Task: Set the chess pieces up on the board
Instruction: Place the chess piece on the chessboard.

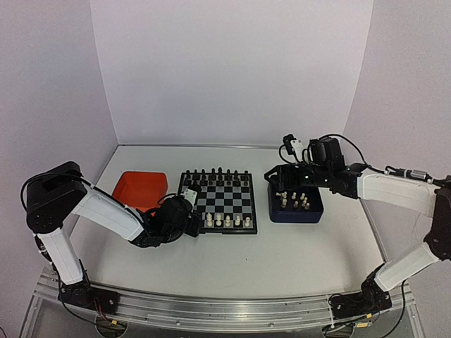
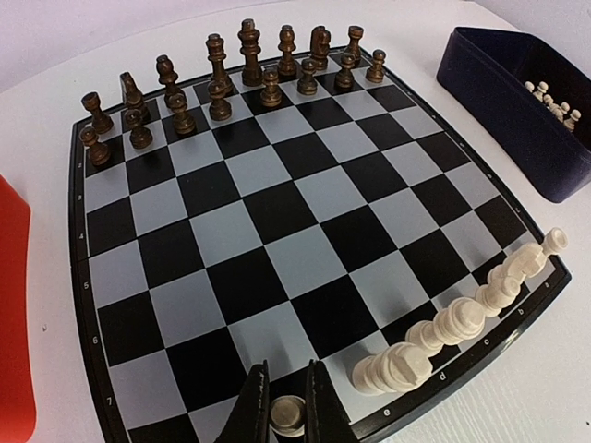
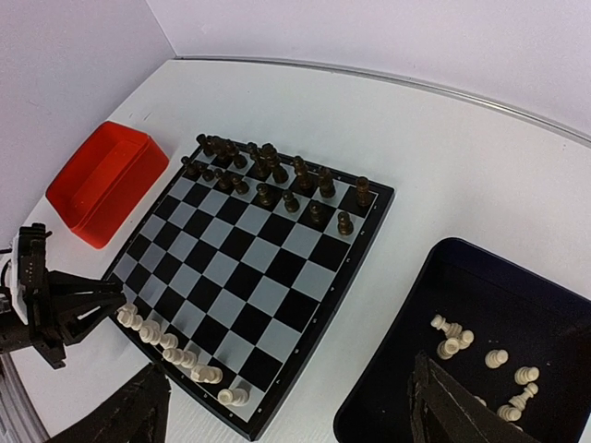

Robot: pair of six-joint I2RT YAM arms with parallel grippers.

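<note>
White table (image 1: 282, 260) under us, and the white pieces (image 2: 452, 318) are split. A line of them stands on the near row of the board (image 2: 277, 231), toward its right corner, and the rest sit in the blue tray (image 1: 296, 217) just right of it. We see the left claw (image 2: 287, 406) pinched tight on one white piece at the near row, beside that line. Across the way the right claw (image 1: 283, 179) hangs spread wide over the tray's left part, gripping nothing. Farther out, black pieces (image 2: 240, 78) fill the two far rows, and the orange tray (image 1: 141, 189) sits at the board's left.
</note>
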